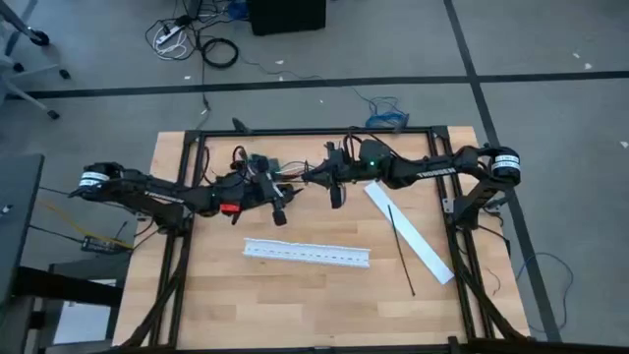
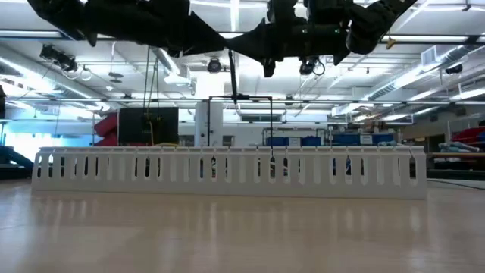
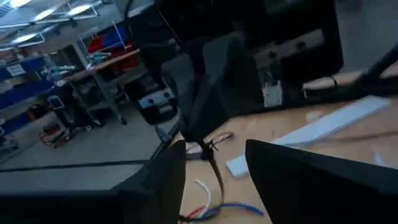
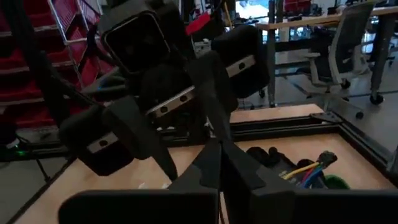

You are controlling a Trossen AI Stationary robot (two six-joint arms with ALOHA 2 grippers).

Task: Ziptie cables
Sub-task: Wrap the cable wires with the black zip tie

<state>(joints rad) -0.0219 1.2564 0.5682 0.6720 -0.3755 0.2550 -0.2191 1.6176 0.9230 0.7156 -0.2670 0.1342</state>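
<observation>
The nearest thing on the wooden counter (image 1: 295, 305) is a long white slotted channel (image 1: 307, 253), lying crosswise and untouched.

Past it, at about 4 o'clock from the counter's centre, another ziptie (image 1: 401, 251) lies as a thin, straight black strap. Its far part rests on a flat white strip (image 1: 378, 197). Neither claw is touching it.

Farther back, toward 12 o'clock, the two arms meet above the counter. The right claw (image 4: 219, 155) has its fingers pressed together and appears to be pinching a ziptie beside the cables (image 3: 208, 208). These are a small bunch of white, red and blue wires with a dark strand, and their loose ends hang below the grip. The left claw (image 3: 214, 155) faces it just beside the bunch, fingers spread wide and holding nothing.

The step in hand looks like putting the ziptie round the wires, so the task seems to be well under way.

- **Second grip:** the left claw would best close on the free ends a little away from the right claw's pinch. That leaves a bare stretch of bundle beside the left grip for the strap.
- **Closing:** it should close slowly, so that no single wire springs out.
- **Placing the strap:** the left grip should hold the bunch while the right claw passes the ziptie round it.
</observation>
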